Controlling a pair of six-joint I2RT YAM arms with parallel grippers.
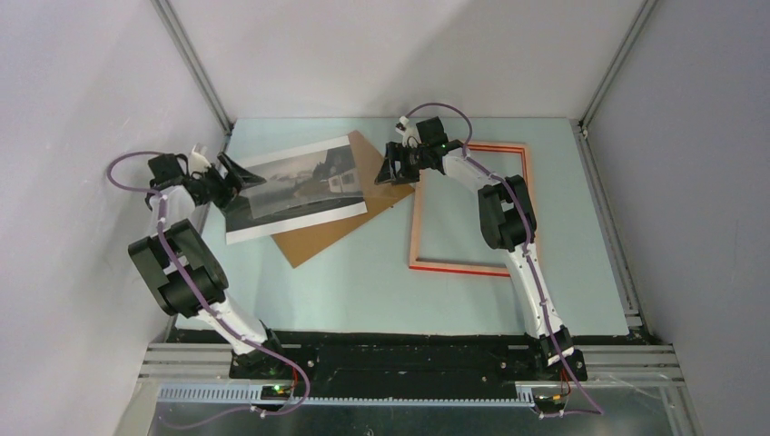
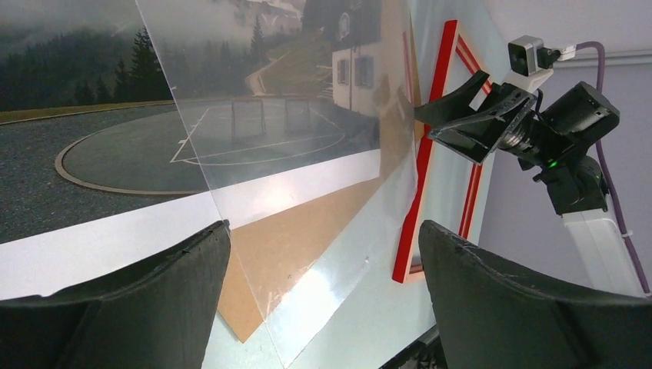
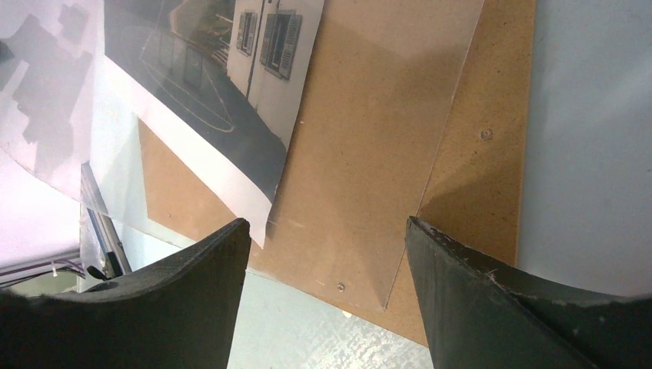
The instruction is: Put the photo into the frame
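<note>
The photo [image 1: 291,186], a grey misty landscape with a house and white margins, lies at the back left, partly on the brown backing board [image 1: 331,232]. A clear sheet [image 2: 323,254] lies over part of both. The frame [image 1: 416,222] lies flat to the right, showing pale orange wood with red edges. My left gripper [image 1: 240,171] is open and empty at the photo's left end; its wrist view shows the photo [image 2: 115,131] and the frame [image 2: 430,154]. My right gripper [image 1: 392,168] is open and empty over the board's right corner [image 3: 492,154], beside the photo's house end [image 3: 192,92].
The right arm reaches across the frame's upper left corner. Grey walls close in the pale table [image 1: 363,291] at left, back and right. My right gripper [image 2: 423,123] shows in the left wrist view, above the frame's near side.
</note>
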